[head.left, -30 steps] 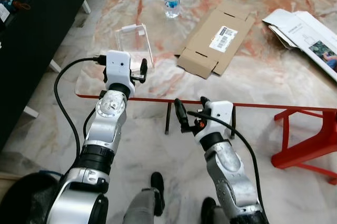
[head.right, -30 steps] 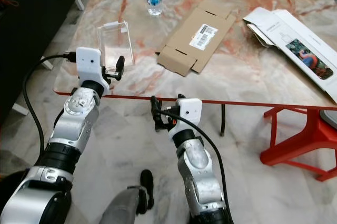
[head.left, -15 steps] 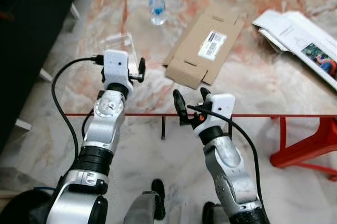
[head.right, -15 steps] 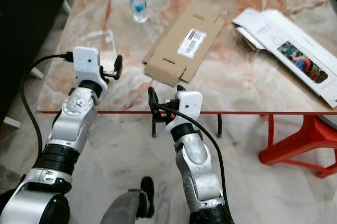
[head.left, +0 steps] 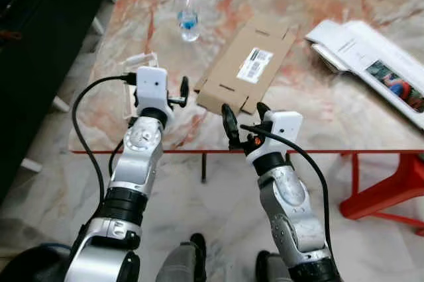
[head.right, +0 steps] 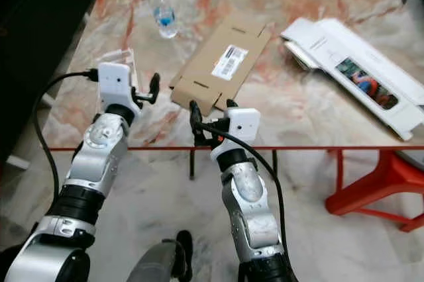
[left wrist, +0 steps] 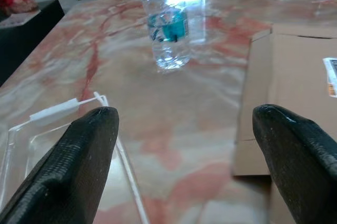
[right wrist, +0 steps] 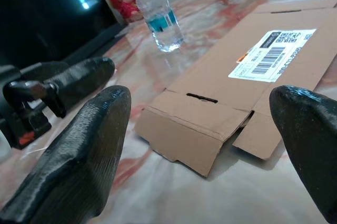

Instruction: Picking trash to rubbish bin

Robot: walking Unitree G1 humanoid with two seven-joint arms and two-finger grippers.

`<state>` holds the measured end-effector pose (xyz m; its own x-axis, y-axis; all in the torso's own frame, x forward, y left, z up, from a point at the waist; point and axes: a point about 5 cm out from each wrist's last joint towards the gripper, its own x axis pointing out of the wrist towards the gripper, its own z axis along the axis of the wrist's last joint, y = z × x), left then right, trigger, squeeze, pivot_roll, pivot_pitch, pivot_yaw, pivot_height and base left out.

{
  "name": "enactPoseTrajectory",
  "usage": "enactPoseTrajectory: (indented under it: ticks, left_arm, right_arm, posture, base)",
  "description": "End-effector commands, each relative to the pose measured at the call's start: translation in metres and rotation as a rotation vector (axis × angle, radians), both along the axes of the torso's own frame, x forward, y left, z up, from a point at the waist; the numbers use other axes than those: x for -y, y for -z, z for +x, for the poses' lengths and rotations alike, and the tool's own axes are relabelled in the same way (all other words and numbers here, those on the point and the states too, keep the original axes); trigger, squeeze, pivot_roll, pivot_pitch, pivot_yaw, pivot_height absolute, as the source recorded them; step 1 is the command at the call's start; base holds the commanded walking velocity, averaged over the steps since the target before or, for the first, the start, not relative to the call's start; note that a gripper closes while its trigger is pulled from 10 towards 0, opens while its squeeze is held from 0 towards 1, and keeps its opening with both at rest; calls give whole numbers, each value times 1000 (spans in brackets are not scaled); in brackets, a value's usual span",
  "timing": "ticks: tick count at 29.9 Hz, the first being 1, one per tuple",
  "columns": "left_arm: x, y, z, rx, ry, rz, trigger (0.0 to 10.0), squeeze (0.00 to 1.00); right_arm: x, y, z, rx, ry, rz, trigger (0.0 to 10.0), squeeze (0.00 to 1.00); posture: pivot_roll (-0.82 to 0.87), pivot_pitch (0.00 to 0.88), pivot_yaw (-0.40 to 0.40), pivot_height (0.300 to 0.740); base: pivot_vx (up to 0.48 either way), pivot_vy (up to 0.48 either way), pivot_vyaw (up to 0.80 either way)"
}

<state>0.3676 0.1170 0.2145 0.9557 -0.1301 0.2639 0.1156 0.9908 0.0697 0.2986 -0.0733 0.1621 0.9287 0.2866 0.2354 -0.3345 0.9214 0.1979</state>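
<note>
So since a second ago I've closed in on the table (head.left: 318, 123), and my right gripper has come up from below its red edge to right over the near side. My right gripper (head.left: 244, 118) sits just short of the flattened cardboard box (head.left: 246, 63), fingers spread wide, nothing in them. My left gripper (head.left: 165, 93) is spread too and empty, hovering over the clear plastic container (left wrist: 63, 129) near the left corner. The water bottle (head.left: 186, 12) stands upright further back, well apart from both grippers. Off to the right there's a white printed box (head.left: 371, 63) lying flat, and a red stool (head.left: 391, 189) tucked beside the table.
</note>
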Motion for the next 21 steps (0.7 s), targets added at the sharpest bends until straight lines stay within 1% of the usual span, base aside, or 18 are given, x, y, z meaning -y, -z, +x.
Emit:
enactPoseTrajectory:
  ticks: [1,4,10,13,21]
  left_arm:
    - [-11,3,0,-17,-38,12,10000,0]
    - [-12,2,0,-17,-40,11,10000,0]
    - [-12,2,-1,-18,-43,10,10000,0]
    - [-12,2,-1,-19,-41,12,10000,0]
    - [-11,1,1,-20,-37,13,10000,0]
  right_arm:
    - [-14,-1,-5,-2,-32,35,10000,0]
    - [-13,-1,-5,-1,-32,34,10000,0]
    - [-13,0,-5,-3,-34,33,10000,0]
    - [-14,2,-5,-18,-27,55,10000,0]
    - [-14,3,-4,-23,-28,53,10000,0]
  posture:
    - [130,305,124,740]
    - [130,308,124,740]
    - [134,308,123,740]
    - [136,307,126,740]
    - [135,306,129,740]
  base:
    - [292,0,575]
    - [290,0,577]
    - [291,0,358]
    - [291,0,0]
    - [292,0,0]
